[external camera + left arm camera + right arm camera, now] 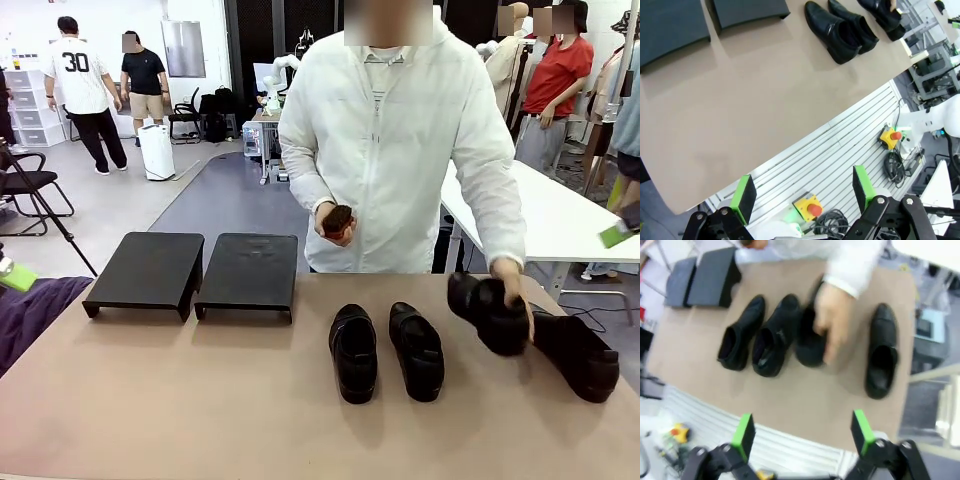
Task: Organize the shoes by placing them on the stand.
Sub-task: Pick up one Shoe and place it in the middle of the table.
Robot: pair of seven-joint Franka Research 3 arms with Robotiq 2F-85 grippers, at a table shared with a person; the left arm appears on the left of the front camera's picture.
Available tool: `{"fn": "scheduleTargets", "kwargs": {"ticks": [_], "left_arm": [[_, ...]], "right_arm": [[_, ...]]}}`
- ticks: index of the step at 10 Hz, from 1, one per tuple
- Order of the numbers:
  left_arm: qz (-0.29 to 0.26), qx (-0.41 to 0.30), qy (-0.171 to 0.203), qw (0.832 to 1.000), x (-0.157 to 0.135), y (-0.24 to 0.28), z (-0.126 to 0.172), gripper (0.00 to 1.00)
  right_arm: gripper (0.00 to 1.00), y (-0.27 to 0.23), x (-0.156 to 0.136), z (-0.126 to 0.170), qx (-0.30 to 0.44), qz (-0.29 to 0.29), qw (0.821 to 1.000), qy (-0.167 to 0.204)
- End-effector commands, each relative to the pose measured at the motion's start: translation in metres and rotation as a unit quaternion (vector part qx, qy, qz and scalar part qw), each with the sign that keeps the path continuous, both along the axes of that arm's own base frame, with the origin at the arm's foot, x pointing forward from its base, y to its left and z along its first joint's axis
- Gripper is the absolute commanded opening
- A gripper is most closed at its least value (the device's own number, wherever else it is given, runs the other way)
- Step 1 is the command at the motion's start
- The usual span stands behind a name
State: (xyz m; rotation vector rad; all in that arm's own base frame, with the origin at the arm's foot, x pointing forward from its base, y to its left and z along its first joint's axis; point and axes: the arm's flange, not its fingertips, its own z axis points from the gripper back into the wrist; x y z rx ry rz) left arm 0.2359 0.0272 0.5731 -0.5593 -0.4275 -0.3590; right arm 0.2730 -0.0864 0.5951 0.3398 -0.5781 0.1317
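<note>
My left gripper (803,192) and right gripper (802,430) hang wide open, empty (bottom edge). Reaching now risks striking the person's hand (829,322) on the shoe (806,342) mid-frame.

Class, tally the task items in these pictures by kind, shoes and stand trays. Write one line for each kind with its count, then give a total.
Black shoes: 4 (one of them under the person's hand)
Black stand trays: 2
Total: 6
</note>
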Motion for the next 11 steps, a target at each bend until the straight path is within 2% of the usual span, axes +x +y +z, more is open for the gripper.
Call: {"fn": "scheduleTargets", "kwargs": {"ticks": [1, 3, 5, 8, 10, 11], "left_arm": [[-0.010, -0.007, -0.002, 1.000, 0.000, 0.003, 0.001, 1.00], [-0.010, -0.007, -0.002, 1.000, 0.000, 0.003, 0.001, 1.00], [-0.010, -0.007, -0.002, 1.000, 0.000, 0.003, 0.001, 1.00], [-0.010, -0.007, -0.002, 1.000, 0.000, 0.003, 0.001, 1.00], [-0.010, -0.007, -0.002, 1.000, 0.000, 0.003, 0.001, 1.00], [-0.010, -0.007, -0.002, 1.000, 0.000, 0.003, 0.001, 1.00]], "right_arm": [[1.00, -0.053, -0.046, 0.005, 0.023, -0.040, 0.999, 0.014], [1.00, -0.069, -0.068, -0.012, 0.051, -0.063, 0.996, 0.021], [1.00, -0.061, -0.057, -0.024, 0.059, -0.044, 0.997, 0.030], [1.00, 0.014, 0.000, -0.019, 0.024, 0.027, 0.998, 0.050], [1.00, 0.090, 0.042, -0.016, -0.019, 0.052, 0.997, 0.057], [1.00, 0.136, 0.069, -0.018, -0.027, 0.060, 0.997, 0.047]]}}
